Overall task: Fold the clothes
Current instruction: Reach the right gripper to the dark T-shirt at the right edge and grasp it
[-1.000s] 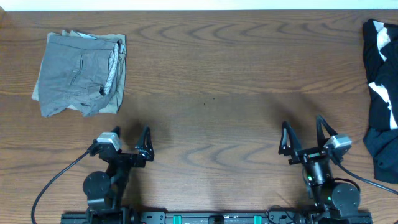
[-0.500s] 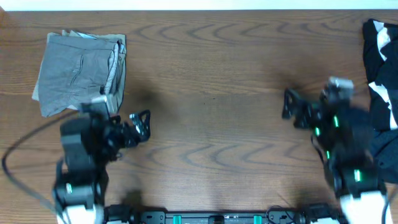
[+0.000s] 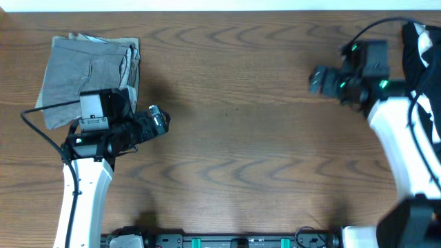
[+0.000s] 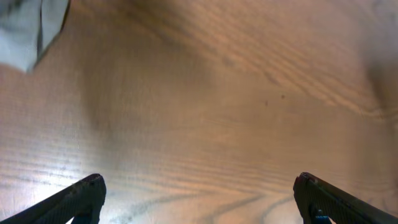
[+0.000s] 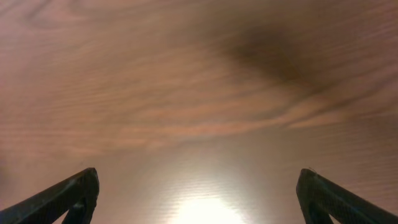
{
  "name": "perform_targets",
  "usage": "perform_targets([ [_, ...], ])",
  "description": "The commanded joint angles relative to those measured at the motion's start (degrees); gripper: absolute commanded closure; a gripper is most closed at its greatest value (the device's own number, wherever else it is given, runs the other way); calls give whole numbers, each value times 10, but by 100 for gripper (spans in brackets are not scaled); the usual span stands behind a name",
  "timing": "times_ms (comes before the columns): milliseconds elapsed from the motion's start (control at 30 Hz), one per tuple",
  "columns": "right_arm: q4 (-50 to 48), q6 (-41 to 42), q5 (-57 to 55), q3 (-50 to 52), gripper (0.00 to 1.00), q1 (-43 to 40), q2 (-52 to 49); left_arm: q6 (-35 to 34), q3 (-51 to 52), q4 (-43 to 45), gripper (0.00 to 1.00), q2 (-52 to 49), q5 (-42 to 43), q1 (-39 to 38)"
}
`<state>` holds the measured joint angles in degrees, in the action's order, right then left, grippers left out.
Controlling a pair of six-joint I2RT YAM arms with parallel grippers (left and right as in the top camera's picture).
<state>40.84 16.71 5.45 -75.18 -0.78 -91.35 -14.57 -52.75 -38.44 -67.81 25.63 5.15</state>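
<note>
The folded grey shorts [image 3: 86, 79] lie at the far left of the table; a pale corner of them shows in the left wrist view [image 4: 28, 28]. A heap of black-and-white garments [image 3: 422, 103] lies at the right edge, partly cut off and partly behind the right arm. The black-navy T-shirt cannot be told apart in that heap. My left gripper [image 3: 157, 122] is open and empty just right of the shorts; its fingertips [image 4: 199, 196] are spread over bare wood. My right gripper [image 3: 318, 79] is open and empty left of the heap, with its fingertips [image 5: 199, 190] over bare wood.
The wooden table [image 3: 234, 138] runs to a pale far edge at the top. The arm bases stand along the near edge. Black cables run from both arms, one looping over the dark heap.
Both arms have risen from their rest pose at the near edge and reached out. The left gripper moved up towards the shorts; the right gripper moved down and back, away from the near edge.
</note>
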Motion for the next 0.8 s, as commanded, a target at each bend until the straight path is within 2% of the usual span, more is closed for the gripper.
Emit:
perform_targets([
  [0,13,-9,-30,-97,1,-61,-60,14,-18,22,2,9,9,2],
  [167,14,-8,-42,-221,5,-147,-160,14,-18,87,2,25,9,2],
  [233,12,-9,-50,-263,10,-175,-197,14,-18,92,2,27,10,2],
  [333,6,-8,-90,-315,11,-219,-254,14,-18,80,2,27,10,2],
  [500,-23,-9,-122,-333,14,-287,-312,14,-18,59,2,27,9,2],
  [700,-49,-23,-123,-333,28,-357,-351,17,-18,57,2,27,7,2],
  [767,-56,-49,-131,-333,28,-370,-353,19,-18,57,2,27,7,2],
])
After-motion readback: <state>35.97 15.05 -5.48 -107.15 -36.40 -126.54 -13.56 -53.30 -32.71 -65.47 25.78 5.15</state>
